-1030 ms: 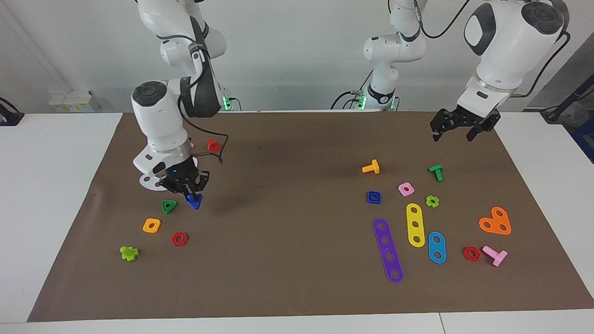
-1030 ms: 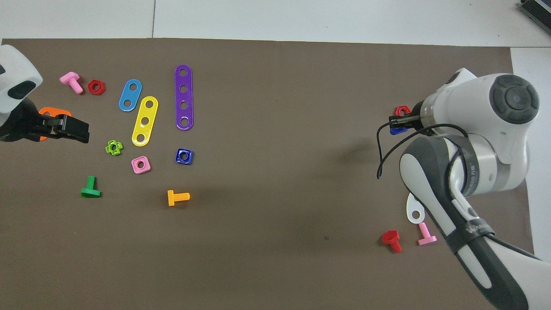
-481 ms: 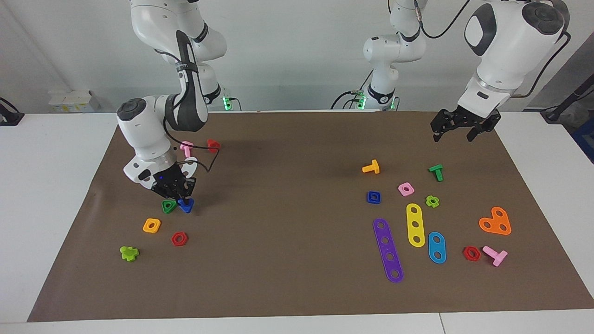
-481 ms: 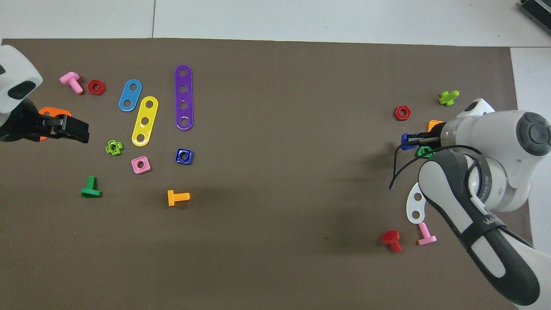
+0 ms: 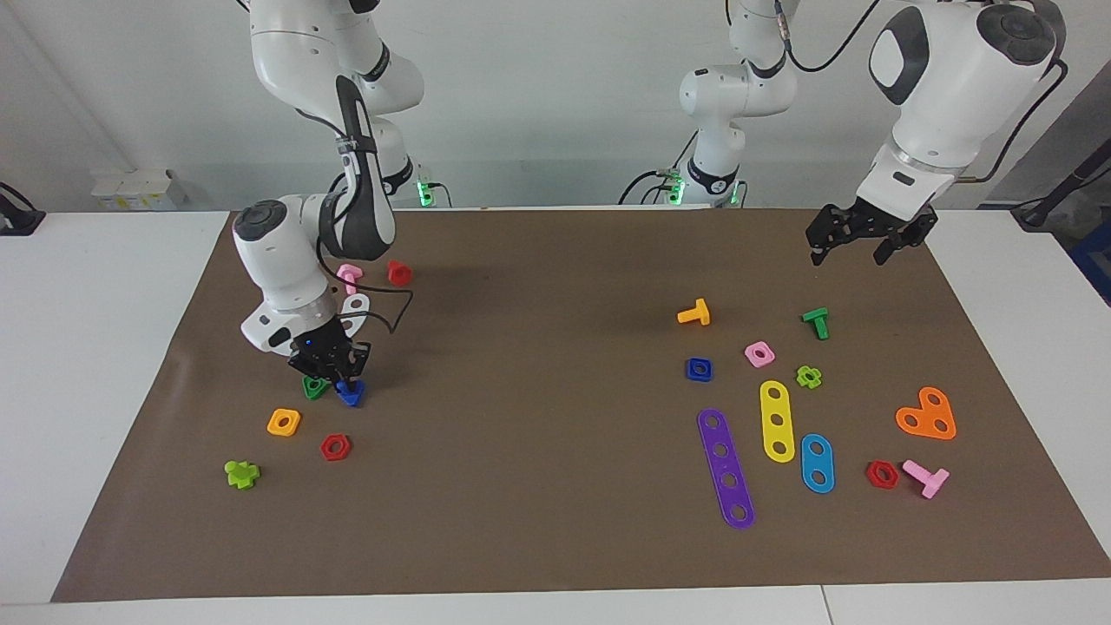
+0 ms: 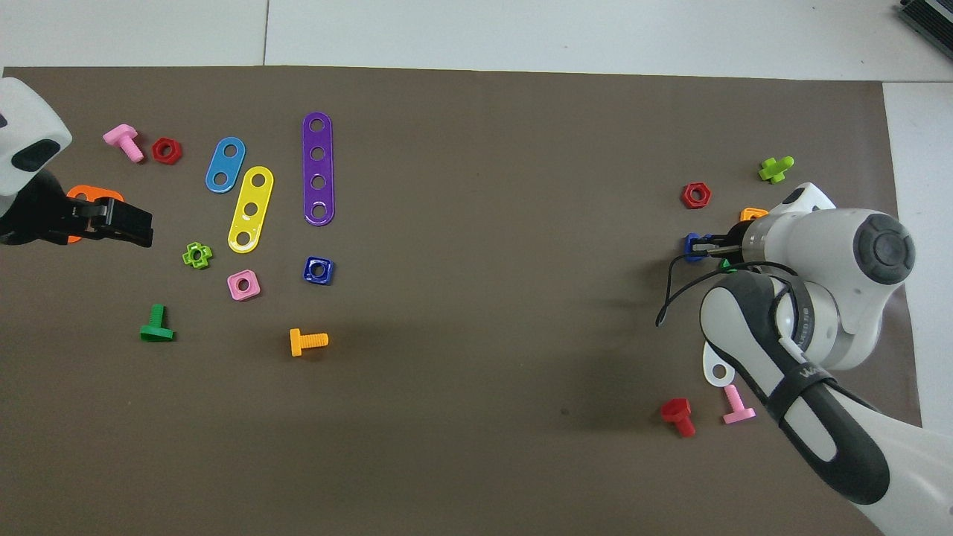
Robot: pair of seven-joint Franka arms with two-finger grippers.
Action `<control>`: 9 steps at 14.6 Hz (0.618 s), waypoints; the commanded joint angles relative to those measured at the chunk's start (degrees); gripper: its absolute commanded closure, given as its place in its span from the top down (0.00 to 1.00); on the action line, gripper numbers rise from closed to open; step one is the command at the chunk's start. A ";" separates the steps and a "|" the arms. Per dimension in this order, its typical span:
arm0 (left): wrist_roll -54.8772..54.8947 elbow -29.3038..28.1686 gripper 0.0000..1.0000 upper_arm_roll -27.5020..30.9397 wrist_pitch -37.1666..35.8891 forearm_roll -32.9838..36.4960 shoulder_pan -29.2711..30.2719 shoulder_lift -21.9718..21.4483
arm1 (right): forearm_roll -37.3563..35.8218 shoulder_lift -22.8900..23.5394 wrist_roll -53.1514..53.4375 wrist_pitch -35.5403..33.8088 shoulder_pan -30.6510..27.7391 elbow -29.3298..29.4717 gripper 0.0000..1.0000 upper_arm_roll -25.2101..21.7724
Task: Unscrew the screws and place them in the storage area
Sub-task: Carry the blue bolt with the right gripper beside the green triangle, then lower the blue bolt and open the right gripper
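Note:
My right gripper is shut on the dark-blue triangular-head bolt and holds it low at the mat, right beside the green triangular nut. The overhead view shows the bolt at the tip of the right gripper. The matching blue square nut lies on the mat toward the left arm's end and also shows in the overhead view. My left gripper is open and empty, waiting in the air above that end of the mat.
Around the bolt lie an orange square nut, a red hex nut, a light-green cross-head bolt, a pink bolt and a red bolt. Purple, yellow and blue strips lie by the square nut.
The right gripper brought the blue bolt down from above the mat to just beside the green triangular nut, and the arm bent lower. The left arm has not moved.

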 commanded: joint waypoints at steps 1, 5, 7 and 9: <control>-0.77 -1.74 1.00 0.39 1.07 1.41 -0.61 -1.29 | 1.94 0.35 -2.38 1.82 -0.63 -0.67 0.92 0.36; -0.77 -1.74 1.00 0.39 0.90 1.41 -0.79 -1.29 | 1.94 -2.01 -1.15 -7.09 -0.63 5.27 0.99 0.10; -0.77 -1.74 1.00 0.48 0.89 1.41 -0.88 -1.29 | 0.89 -3.33 2.44 -18.95 -0.90 12.30 0.99 -1.30; -0.77 -1.74 1.00 0.48 0.89 1.41 -0.88 -1.29 | -1.56 -5.79 5.79 -29.33 -0.81 17.93 1.00 -3.41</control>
